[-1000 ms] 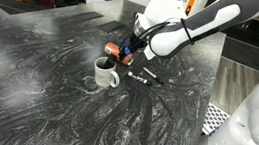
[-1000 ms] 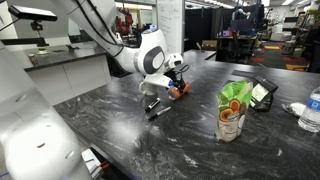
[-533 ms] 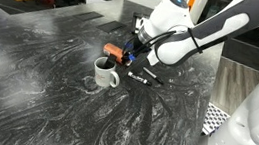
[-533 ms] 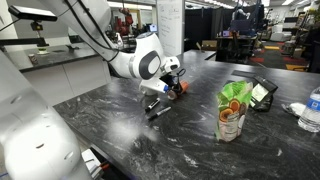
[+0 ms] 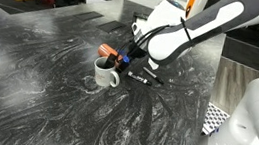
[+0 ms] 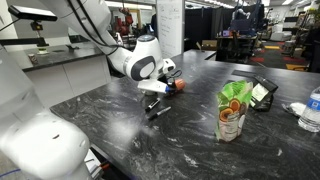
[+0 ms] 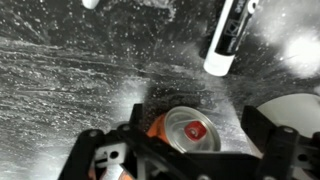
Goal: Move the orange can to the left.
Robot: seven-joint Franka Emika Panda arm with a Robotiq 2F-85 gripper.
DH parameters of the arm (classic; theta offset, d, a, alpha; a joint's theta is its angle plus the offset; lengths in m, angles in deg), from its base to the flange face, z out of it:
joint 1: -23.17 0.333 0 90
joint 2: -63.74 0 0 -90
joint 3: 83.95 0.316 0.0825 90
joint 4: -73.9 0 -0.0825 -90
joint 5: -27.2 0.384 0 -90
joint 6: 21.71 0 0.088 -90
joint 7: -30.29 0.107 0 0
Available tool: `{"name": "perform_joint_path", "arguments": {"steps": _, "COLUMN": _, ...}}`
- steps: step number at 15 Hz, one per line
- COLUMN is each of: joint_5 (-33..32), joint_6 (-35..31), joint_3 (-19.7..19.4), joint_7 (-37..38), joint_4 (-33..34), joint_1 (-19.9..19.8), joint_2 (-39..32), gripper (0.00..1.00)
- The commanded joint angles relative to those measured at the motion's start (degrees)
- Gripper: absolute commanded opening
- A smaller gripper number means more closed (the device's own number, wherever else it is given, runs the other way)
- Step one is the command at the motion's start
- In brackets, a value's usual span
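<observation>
Item 1, my gripper (image 7: 195,138): open around orange can (image 7: 187,127), beside white mug (image 5: 103,74). Step: approach, est. Next: shift clear of mug, lower, grip.

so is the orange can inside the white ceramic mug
No, the wrist view shows the small orange can between the hand's fingers, beside the white mug.

The white robot arm with black joints (image 5: 202,22) slants downward, its rounded wrist (image 6: 142,68) bent low. The black two-fingered claw (image 5: 118,55) has its fingers (image 7: 100,155) open around the small orange-red cylindrical can (image 7: 190,130).
</observation>
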Motion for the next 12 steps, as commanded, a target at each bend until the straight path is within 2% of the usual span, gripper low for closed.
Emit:
{"name": "perform_joint_path", "arguments": {"steps": 1, "joint_5": -1.98, "joint_6": 3.01, "joint_3": 0.71, "joint_7": -0.01, "joint_4": 1.92, "joint_1": -3.22, "joint_2": -1.98, "gripper": 1.0}}
{"name": "perform_joint_path", "arguments": {"steps": 5, "joint_5": -8.68, "joint_6": 3.13, "joint_3": 3.17, "joint_7": 7.86, "joint_4": 2.62, "joint_1": -7.57, "joint_2": -2.38, "gripper": 1.0}}
{"name": "perform_joint_path", "arguments": {"steps": 11, "joint_5": -10.57, "joint_6": 5.93, "joint_3": 4.86, "joint_7": 11.17, "joint_4": 3.85, "joint_1": -8.8, "joint_2": -1.67, "gripper": 1.0}}
{"name": "perform_joint_path", "arguments": {"steps": 12, "joint_5": -12.75, "joint_6": 7.02, "joint_3": 5.54, "joint_7": 12.71, "joint_4": 4.06, "joint_1": -9.74, "joint_2": -1.17, "gripper": 1.0}}
